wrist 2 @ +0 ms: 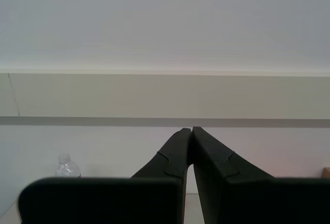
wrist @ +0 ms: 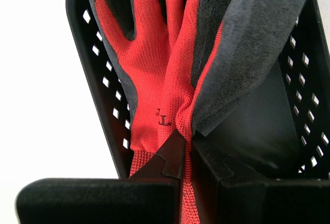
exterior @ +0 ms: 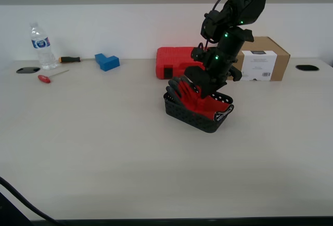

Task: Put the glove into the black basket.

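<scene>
The red knit glove (exterior: 202,100) with dark grey fingers lies in the black perforated basket (exterior: 193,117) near the table's middle, its fingers hanging over the basket's rim toward the exterior view's left. My first gripper (exterior: 202,87) reaches down from above, shut on the glove. In the first wrist view the glove (wrist: 154,74) fills the basket (wrist: 105,82) and my first gripper (wrist: 186,135) pinches its red knit near the cuff. My second gripper (wrist 2: 191,130) is shut and empty, facing the wall. It does not show in the exterior view.
A red tool case (exterior: 174,62) and a cardboard box (exterior: 263,58) stand behind the basket. At the back left are a blue block (exterior: 107,61), a water bottle (exterior: 41,47), also in the second wrist view (wrist 2: 66,166), and two screwdrivers (exterior: 51,76).
</scene>
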